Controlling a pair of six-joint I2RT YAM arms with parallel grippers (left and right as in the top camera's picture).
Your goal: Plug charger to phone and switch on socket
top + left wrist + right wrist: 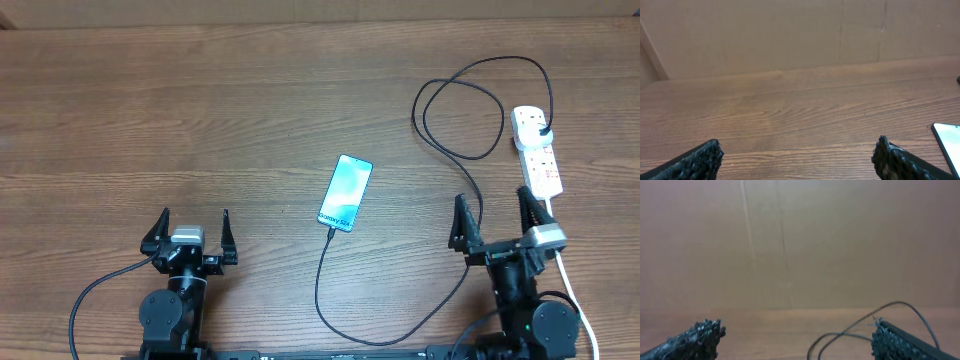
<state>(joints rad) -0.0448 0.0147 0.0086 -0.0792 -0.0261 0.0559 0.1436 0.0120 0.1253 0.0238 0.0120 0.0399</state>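
Both arms sit at the near table edge, left gripper (194, 218) and right gripper (491, 198) spread wide, empty. Slim blue-screen phone (345, 192) mid-table. Thin black charger cable (318, 275) tip touches its near end; seating unclear. White power strip (537, 155) by the right edge probably needs its switch pressed next.

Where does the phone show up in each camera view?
Overhead: the phone lies screen up near the middle of the table.
Left wrist: only one corner of it shows, at the lower right edge.
Right wrist: not in it.
Shared landmark: the wood-grain tabletop, seen in all three views.
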